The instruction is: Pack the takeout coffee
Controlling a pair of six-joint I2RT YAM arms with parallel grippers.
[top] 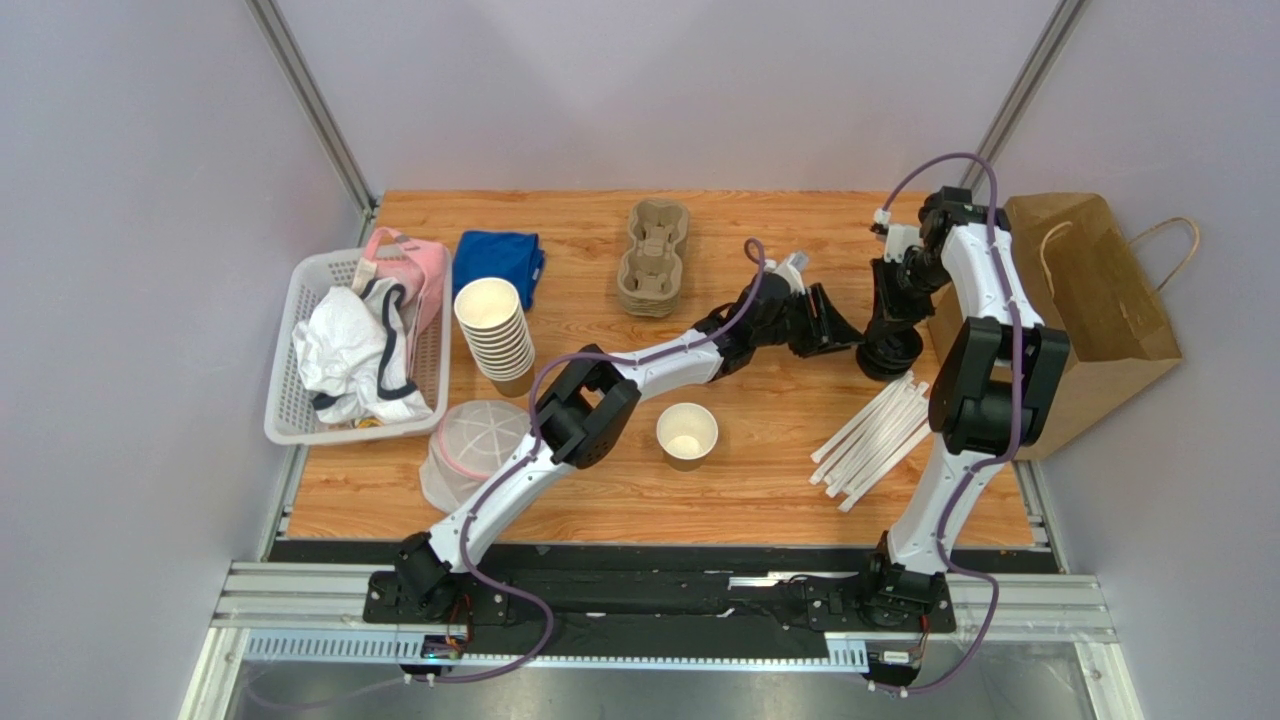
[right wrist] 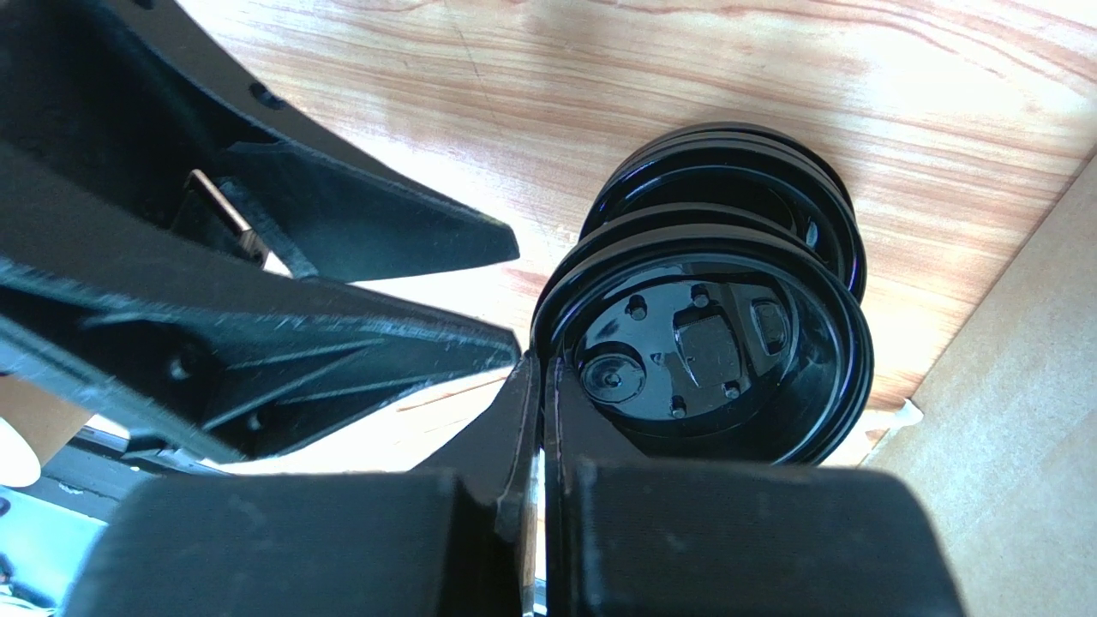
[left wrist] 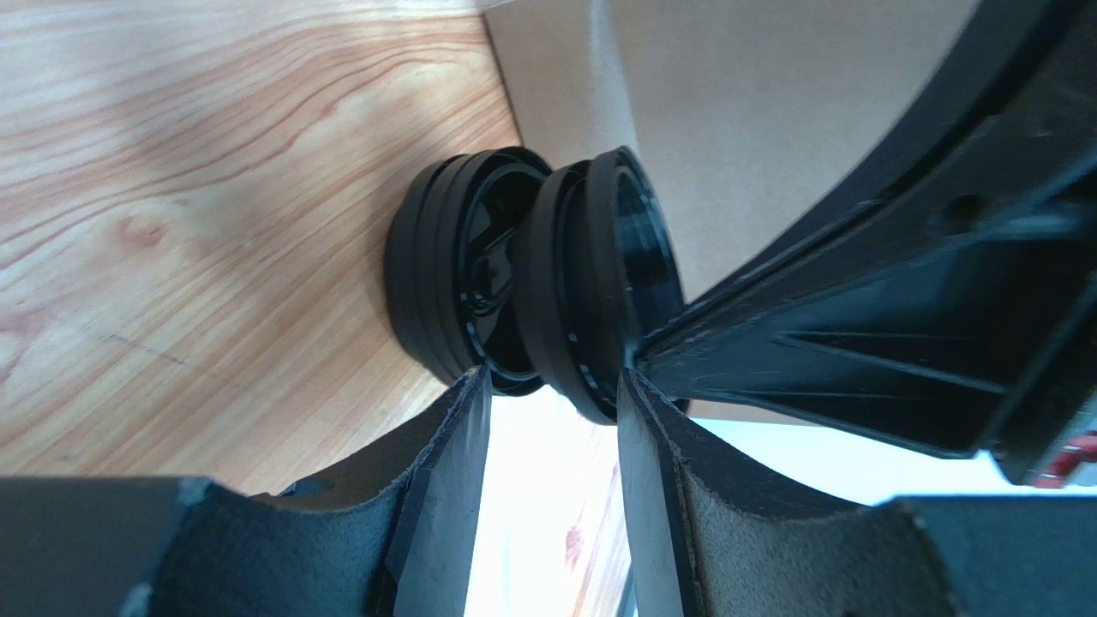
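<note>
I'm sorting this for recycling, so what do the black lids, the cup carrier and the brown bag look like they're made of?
The black lids look like glossy moulded plastic: sharp reflections, crisp embossed ribs. The cup carrier is probably matte moulded pulp: dull grey-brown, soft rounded wells. The bag looks like brown kraft paper: matte, flat folded sides, thin loop handles.

The right pincer (right wrist: 541, 386) grips the rim of a black lid (right wrist: 702, 347) above a second lid (right wrist: 740, 161).

Wooden table (top: 781, 413) with basket (top: 284, 393), straws (top: 873, 437), cup carrier (top: 654, 258)
</note>
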